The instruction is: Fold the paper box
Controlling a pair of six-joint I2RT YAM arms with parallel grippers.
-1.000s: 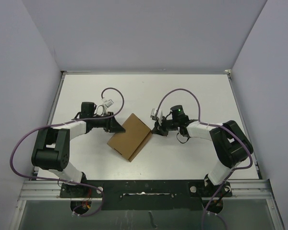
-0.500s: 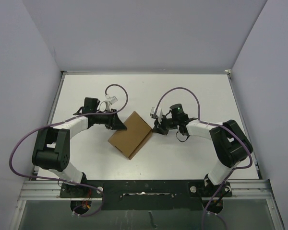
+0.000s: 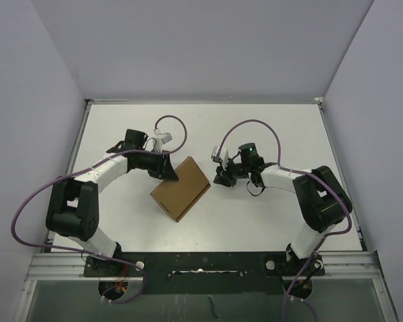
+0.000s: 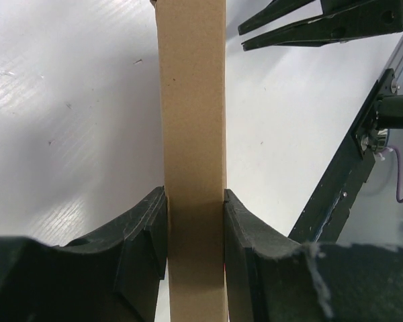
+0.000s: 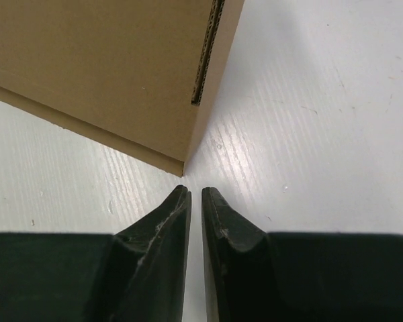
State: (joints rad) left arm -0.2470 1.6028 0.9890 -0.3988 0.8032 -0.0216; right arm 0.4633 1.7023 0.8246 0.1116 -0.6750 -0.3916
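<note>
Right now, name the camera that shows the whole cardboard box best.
The top camera: the whole box is in frame there. The left wrist camera shows only a narrow side, gripped between the left fingers; the right wrist camera shows just one corner.

No legible text, label or number, even on the paper box [image 3: 181, 188]

Cell surroundings, seen from above.
White table [image 3: 255, 221], surface lightly scuffed and specked in the wrist views; plain grey walls [image 3: 201, 47] at the back, left and right; silver slotted rail [image 3: 54, 270] along the near edge, black mounting plate [image 3: 208, 263] across it.
</note>
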